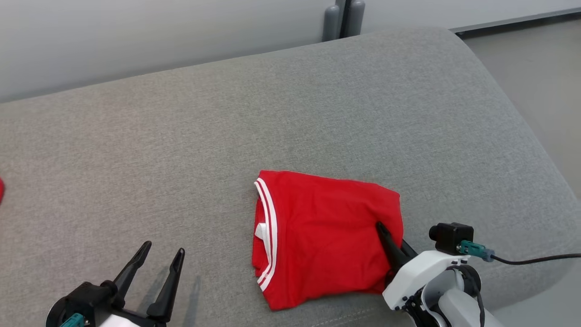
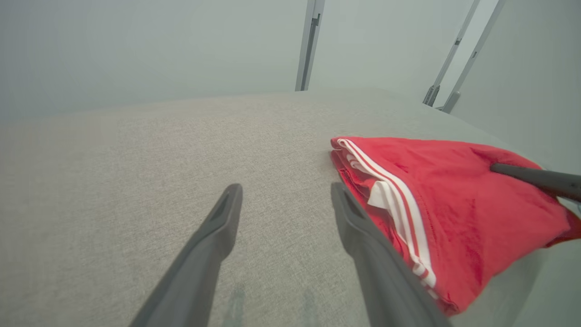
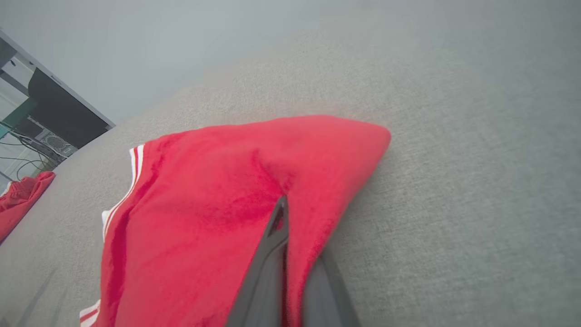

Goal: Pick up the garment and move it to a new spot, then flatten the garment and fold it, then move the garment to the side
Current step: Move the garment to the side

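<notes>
Cushion [image 1: 317,113]; garment [image 1: 327,236] apparently in end effector [image 1: 381,227]

- Was a broad grey fabric cushion [image 1: 290,113].
- Carried a folded red garment [image 1: 327,236], white-striped edge leftward.
- Bore another red cloth [image 3: 20,200] at the left edge.

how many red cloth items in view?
2. The folded red garment lies in front of the robot, its right edge pinched by the right gripper. A second red cloth sits at the grey cushion's far left edge, mostly cut off; more may be hidden.
</notes>
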You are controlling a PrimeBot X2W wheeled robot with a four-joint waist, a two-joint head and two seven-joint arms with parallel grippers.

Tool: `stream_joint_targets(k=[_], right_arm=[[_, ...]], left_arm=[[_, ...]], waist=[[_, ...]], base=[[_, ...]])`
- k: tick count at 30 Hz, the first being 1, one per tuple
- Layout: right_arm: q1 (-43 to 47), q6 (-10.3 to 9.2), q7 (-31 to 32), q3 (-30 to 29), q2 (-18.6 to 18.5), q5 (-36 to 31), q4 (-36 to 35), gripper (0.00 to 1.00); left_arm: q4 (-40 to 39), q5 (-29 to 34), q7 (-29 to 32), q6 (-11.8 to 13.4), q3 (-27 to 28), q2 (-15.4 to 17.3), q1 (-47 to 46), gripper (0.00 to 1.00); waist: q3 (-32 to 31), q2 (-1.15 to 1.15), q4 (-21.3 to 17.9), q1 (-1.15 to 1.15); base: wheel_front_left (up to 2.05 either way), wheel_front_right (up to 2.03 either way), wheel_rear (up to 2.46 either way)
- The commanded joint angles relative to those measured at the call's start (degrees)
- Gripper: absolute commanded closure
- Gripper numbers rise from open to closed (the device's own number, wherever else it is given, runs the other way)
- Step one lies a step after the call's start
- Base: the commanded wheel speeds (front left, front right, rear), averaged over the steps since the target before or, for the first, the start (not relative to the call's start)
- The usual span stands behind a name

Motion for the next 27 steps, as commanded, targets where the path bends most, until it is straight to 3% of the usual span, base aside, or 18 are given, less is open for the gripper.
stream_joint_targets(k=[1, 8, 13, 19, 27], right_arm=[[0.8, 0.00, -0.2, 0.4, 0.4, -0.7, -2.1, 1.00], [0.3, 0.00, 0.0, -1.1, 0.4, -3.5, -2.9, 1.00], [-4.8, 0.00, 0.7, -5.2, 0.4, -9.2, -2.5, 1.00], [-12.1, 0.00, 1.6, -15.2, 0.4, -18.6, -0.1, 1.00], [-17.6, 0.00, 4.7, -30.6, 0.4, -31.9, 0.2, 1.00]], left_arm=[[-1.9, 0.1, -0.3, -0.2, 2.5, 1.2, -1.0, 0.00], [-3.2, 0.0, -0.3, -0.2, 2.6, 2.3, -0.7, 0.00], [-4.8, -0.9, -0.3, -0.2, 2.2, 5.3, -0.8, 0.00], [-7.3, -2.5, -0.3, -0.2, 2.1, 9.2, -1.2, 0.00], [-9.5, -3.7, -0.3, -0.2, 1.7, 12.0, -1.6, 0.00]], waist=[[0.9, 0.00, -1.7, 0.00], [2.9, 0.00, -3.3, 0.00], [6.7, 0.00, -2.6, 0.00], [11.0, 0.00, 0.3, 0.00], [14.0, 0.00, 3.2, 0.00]], base=[[0.00, 0.00, 0.00], [0.00, 0.00, 0.00], [0.00, 0.00, 0.00], [0.00, 0.00, 0.00], [0.00, 0.00, 0.00]])
